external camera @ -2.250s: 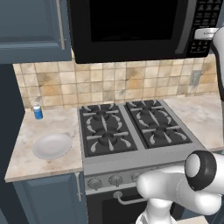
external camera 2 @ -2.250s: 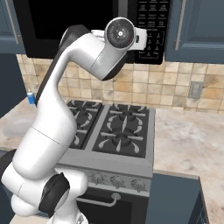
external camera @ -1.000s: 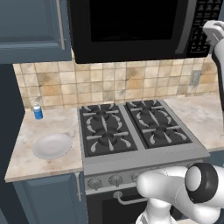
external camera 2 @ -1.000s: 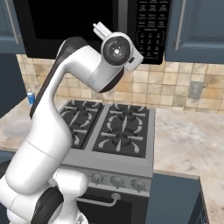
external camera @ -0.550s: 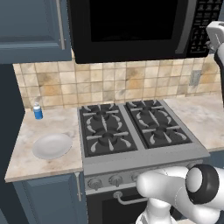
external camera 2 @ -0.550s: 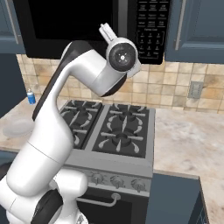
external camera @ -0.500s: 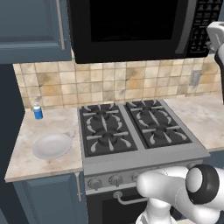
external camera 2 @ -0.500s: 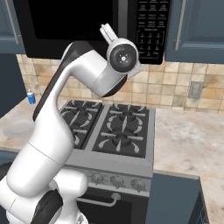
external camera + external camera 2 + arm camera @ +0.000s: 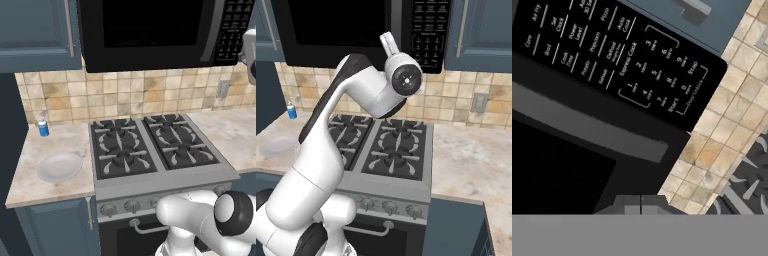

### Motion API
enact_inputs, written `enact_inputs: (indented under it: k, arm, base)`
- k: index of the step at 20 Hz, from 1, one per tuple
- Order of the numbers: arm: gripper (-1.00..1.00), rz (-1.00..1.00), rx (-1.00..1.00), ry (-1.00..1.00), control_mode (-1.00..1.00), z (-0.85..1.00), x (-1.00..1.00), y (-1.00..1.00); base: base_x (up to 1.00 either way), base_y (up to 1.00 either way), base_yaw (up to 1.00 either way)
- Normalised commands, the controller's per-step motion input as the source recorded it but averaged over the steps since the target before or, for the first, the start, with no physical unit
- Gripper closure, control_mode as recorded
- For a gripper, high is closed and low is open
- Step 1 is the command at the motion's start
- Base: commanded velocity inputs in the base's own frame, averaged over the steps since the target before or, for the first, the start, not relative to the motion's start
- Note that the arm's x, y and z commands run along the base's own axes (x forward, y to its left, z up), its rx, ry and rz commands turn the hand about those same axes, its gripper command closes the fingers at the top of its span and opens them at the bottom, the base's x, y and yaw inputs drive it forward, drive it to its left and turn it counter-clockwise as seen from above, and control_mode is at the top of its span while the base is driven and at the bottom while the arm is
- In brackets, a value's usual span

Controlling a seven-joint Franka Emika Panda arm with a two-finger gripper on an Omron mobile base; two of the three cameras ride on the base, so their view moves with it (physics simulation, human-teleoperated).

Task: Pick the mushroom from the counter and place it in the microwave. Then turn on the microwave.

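The microwave (image 9: 150, 32) hangs over the stove (image 9: 150, 145) with its dark door closed. The arm is raised high, and the fingers (image 9: 640, 204) are pressed together with nothing between them, pointing at the lower part of the microwave's door, left of the keypad (image 9: 612, 55). The mushroom can't be made out anywhere on the bench (image 9: 30, 175), so it is presumably behind the closed door, though the dark glass hides it.

Judging from here, the risk is a missed press: the start key is small and packed among others, so a slightly off approach could hit stop or a digit, or slide onto the handle (image 9: 587, 127).

The white plate (image 9: 59, 166) on the left bench is empty; the small blue bottle (image 9: 43, 127) stands capped behind it.
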Motion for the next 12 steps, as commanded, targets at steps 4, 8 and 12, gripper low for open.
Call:
enact_inputs:
  k: [4, 8, 12]
  arm:
    - [1.0, -0.02, 0.12, -0.03, -1.0, -0.02, 0.0, -0.04]
    - [1.0, -0.03, 0.11, -0.02, -1.0, 0.0, 0.0, -0.01]
    - [1.0, -0.03, 0.11, -0.01, -1.0, -0.03, 0.0, -0.02]
  base:
    - [0.0, 0.0, 0.0]
    - [0.0, 0.0, 0.0]
    - [0.0, 0.0, 0.0]
